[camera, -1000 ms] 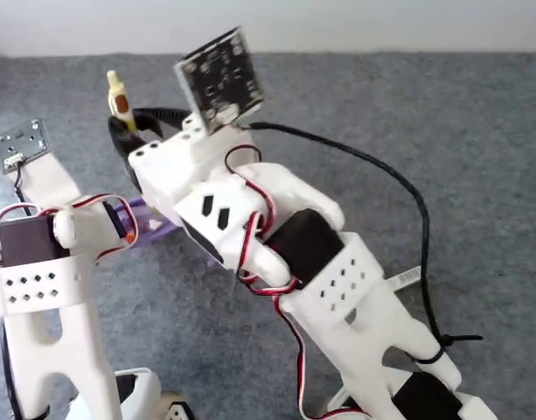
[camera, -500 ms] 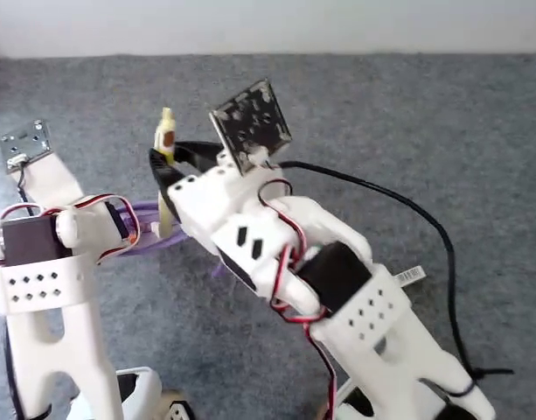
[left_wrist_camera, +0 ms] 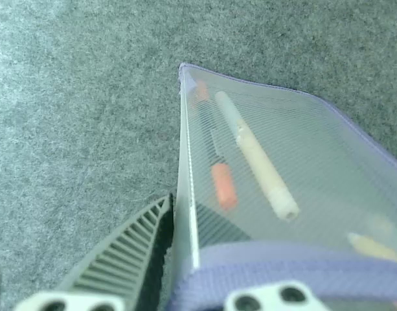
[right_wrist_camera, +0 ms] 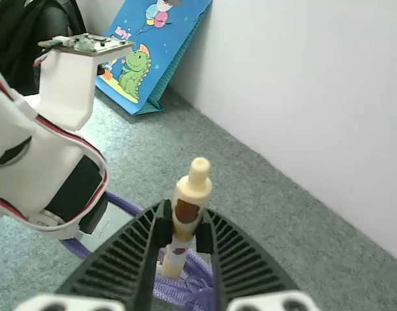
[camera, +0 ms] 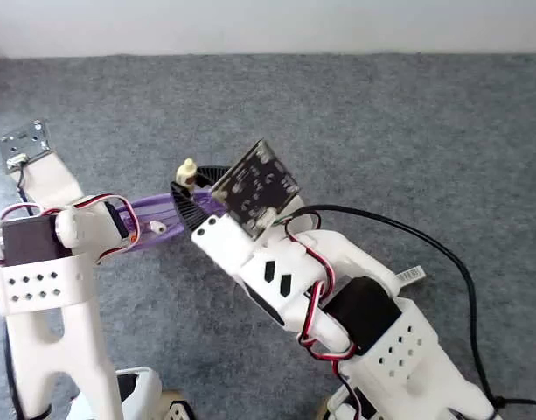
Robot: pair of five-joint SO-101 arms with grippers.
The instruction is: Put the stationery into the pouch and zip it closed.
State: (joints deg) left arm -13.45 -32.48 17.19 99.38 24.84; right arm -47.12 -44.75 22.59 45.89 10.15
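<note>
Here we have the pen (right_wrist_camera: pixel 185 210) pinched upright by the right pincer (right_wrist_camera: pixel 183 223), directly over the pouch (left_wrist_camera: pixel 328 162) that the left pincer (left_wrist_camera: pixel 182 220) grips.

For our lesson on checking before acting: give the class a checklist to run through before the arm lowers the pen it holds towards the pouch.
1. Right gripper shut on the brown-patched pen: ok.
2. Brown-patched pen upright: ok.
3. Left gripper clamped on the pouch edge: ok.
4. Pen's lower end over the pouch mouth: cannot tell.
5. Orange-capped pen and cream pen lying inside the pouch: ok.
6. All stationery in: not ok, the held pen is outside.
</note>
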